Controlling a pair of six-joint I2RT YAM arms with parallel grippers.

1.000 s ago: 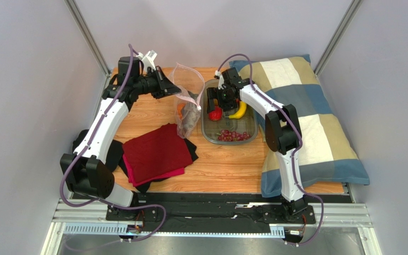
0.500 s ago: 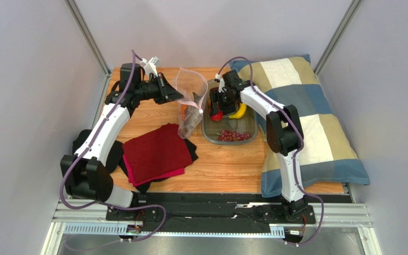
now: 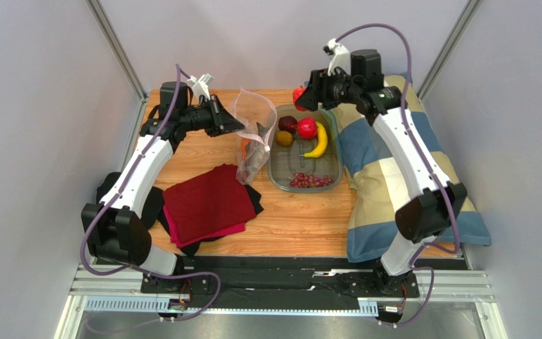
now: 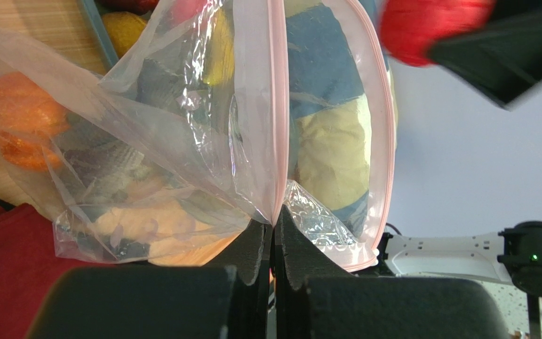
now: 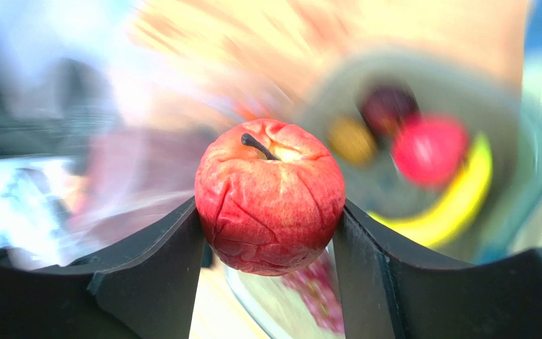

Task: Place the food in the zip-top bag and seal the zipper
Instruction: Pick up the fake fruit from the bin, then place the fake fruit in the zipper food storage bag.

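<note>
Up out of clear rigid rectangular tub (image 3: pixel 339 169) since 1 s ago, right claw (image 5: pixel 269 212) grips wrinkled red toy apple (image 5: pixel 269 191), while left claw (image 4: pixel 274 229) pinches thin pale-pink zipper strip (image 4: pixel 277 106) so crinkly clear plastic bag (image 4: pixel 168 127) hangs open-mouthed just ahead of it, prob. for the drop-in.

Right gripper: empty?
No, the right gripper is shut on a red apple, which sits clamped between its two black fingers.
</note>
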